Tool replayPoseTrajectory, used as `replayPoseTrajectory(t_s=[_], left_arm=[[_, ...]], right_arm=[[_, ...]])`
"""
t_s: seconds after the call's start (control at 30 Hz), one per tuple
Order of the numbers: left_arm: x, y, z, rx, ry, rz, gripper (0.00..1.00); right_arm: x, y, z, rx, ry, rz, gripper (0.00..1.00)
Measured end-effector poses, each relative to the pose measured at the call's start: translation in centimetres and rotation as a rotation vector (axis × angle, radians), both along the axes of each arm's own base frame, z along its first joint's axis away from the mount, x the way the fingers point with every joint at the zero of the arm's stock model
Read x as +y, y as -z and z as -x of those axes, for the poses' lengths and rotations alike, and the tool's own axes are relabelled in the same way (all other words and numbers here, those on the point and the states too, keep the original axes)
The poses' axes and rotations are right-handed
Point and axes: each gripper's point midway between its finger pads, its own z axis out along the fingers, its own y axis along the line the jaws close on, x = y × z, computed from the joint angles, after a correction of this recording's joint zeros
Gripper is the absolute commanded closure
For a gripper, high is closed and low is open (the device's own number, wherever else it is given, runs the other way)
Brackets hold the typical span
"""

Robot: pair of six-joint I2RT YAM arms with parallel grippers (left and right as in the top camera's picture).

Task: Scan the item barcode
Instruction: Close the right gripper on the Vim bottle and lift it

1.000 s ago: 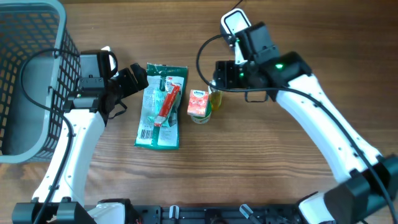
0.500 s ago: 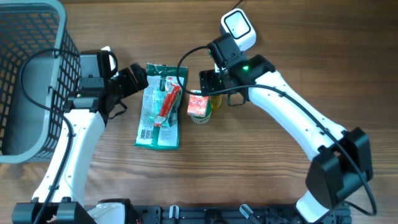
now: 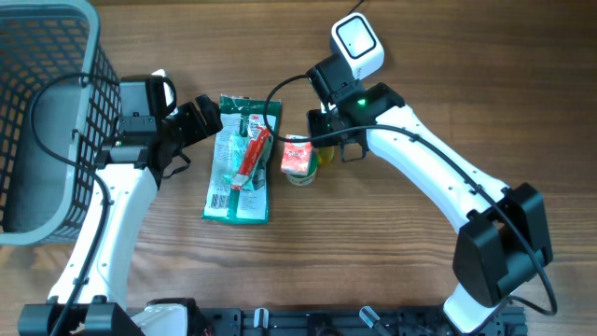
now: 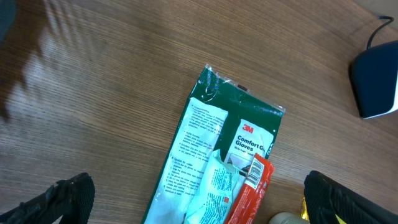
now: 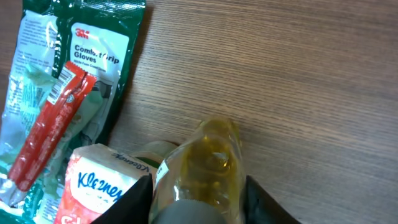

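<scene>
Left hand (image 3: 203,118) stands wide and empty beside the glove packet (image 3: 241,159). Bottle (image 5: 208,158) stands on the desk (image 3: 354,261), just beside the tissue pack (image 3: 297,154). Right hand (image 5: 198,193) straddles it; grip unconfirmed. Advise a firm central hold, then turning the barcode toward the scanner (image 3: 358,42).

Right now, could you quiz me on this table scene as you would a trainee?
1. True or false: a red packet lies on the 3M gloves pack.
2. What sits between the right pincer's fingers? A: Kleenex pack. B: bottle of yellow liquid. C: basket.
3. Fill in: the left pincer stands ___.
Key: 1 true; 2 B; 3 open.
</scene>
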Motion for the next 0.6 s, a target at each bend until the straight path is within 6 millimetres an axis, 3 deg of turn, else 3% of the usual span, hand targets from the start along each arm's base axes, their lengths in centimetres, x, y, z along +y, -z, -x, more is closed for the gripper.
replayPoseTrajectory(t_s=[0.1, 0.3, 0.6], left_arm=[[0.0, 0.0, 0.0, 0.000, 0.000, 0.000, 0.00], [0.0, 0.0, 0.0, 0.000, 0.000, 0.000, 0.00], [0.0, 0.0, 0.0, 0.000, 0.000, 0.000, 0.00]], right_arm=[[-1.1, -0.9, 0.4, -0.005, 0.013, 0.029, 0.63], [-6.6, -5.4, 2.4, -0.066, 0.100, 0.171, 0.62], [-11.7, -5.1, 2.1, 0.003, 0.291, 0.183, 0.62]])
